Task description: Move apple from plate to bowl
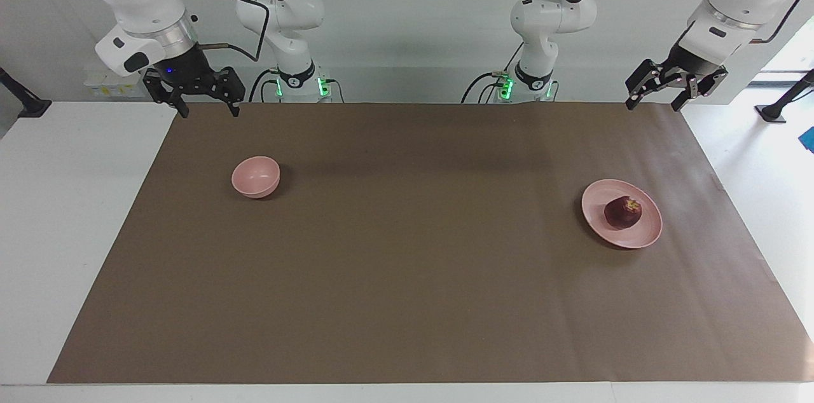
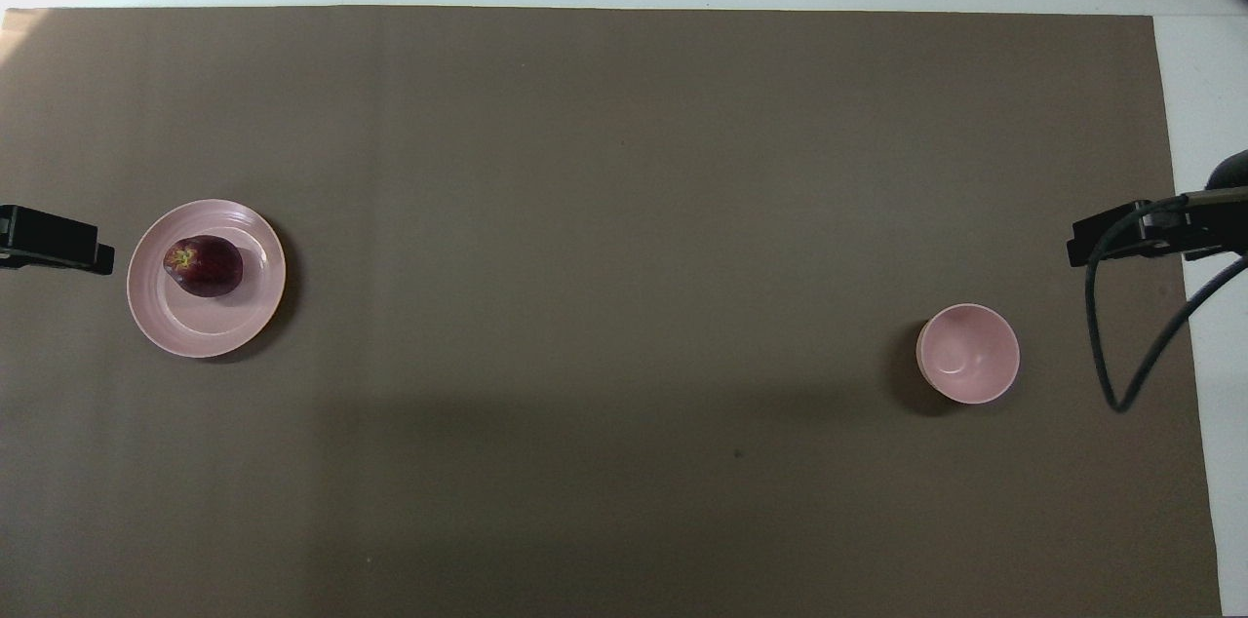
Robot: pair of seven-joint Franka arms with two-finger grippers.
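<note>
With the small dark red apple (image 1: 622, 211) resting on the wide pale pink plate (image 1: 646, 236) at the left arm's end, the left gripper (image 1: 655, 100) — jaws spread, empty, raised — should descend squarely over it, while the empty, spread right gripper (image 1: 203, 112) waits above the table's edge, the deep pink bowl (image 1: 255, 177) lying at that end.

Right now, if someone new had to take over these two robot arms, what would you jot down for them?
Left gripper: open, empty, raised over the mat's edge at its own end of the table.
Right gripper: open, empty, raised over the mat's edge at its end.
Apple sits on the plate, toward the left arm's end.
Bowl is empty, toward the right arm's end.
Done: nothing.
Left: grasp the apple, carry it across, drop it in the bowl.
</note>
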